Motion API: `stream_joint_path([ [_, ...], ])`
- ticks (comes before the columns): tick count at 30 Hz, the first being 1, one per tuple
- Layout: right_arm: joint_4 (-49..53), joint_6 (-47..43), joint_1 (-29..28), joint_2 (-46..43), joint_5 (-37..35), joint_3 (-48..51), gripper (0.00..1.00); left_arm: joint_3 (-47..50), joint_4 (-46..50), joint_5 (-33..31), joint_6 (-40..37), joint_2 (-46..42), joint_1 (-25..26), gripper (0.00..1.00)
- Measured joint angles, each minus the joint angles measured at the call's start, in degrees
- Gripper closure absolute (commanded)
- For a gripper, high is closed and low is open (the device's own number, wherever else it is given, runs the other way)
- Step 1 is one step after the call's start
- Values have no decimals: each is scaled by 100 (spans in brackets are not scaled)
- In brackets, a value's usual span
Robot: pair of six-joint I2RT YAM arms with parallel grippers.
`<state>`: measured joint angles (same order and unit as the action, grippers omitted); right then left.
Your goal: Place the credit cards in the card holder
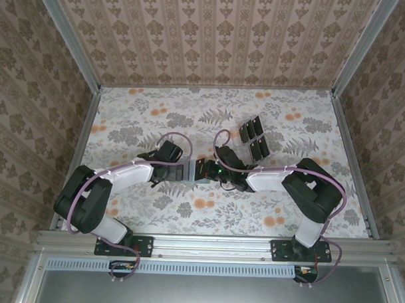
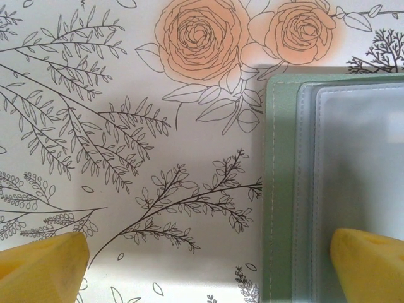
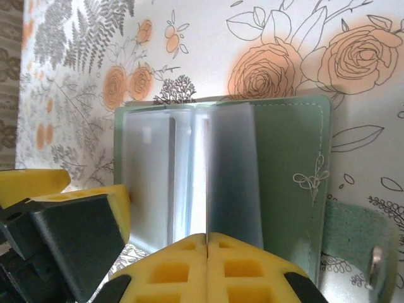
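Card holder [image 2: 278, 189] partly seen
The left wrist view crops its right and bottom; in the right wrist view, closed yellow fingers [image 3: 227, 249] cover its near edge.

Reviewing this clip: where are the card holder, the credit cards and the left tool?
card holder [image 3: 284, 158]: right wrist view, on its green cover.
credit cards [image 1: 261, 147]: top external view, on one lower black card.
left tool [image 2: 208, 249]: left wrist view, midway between its open yellow fingertips.
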<state>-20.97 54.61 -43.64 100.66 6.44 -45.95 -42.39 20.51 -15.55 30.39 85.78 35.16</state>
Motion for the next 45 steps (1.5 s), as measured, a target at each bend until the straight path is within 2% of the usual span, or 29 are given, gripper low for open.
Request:
stream_joint_path([
  [6, -1198, 334, 0, 317, 66, 293, 100, 4, -2, -4, 2, 0, 0, 0],
  [13, -1777, 505, 0, 442, 94, 343, 100, 4, 0, -17, 0, 0, 0, 0],
  [45, -2618, 719, -2, 828, 74, 575, 100, 28, -33, -17, 2, 0, 0, 0],
])
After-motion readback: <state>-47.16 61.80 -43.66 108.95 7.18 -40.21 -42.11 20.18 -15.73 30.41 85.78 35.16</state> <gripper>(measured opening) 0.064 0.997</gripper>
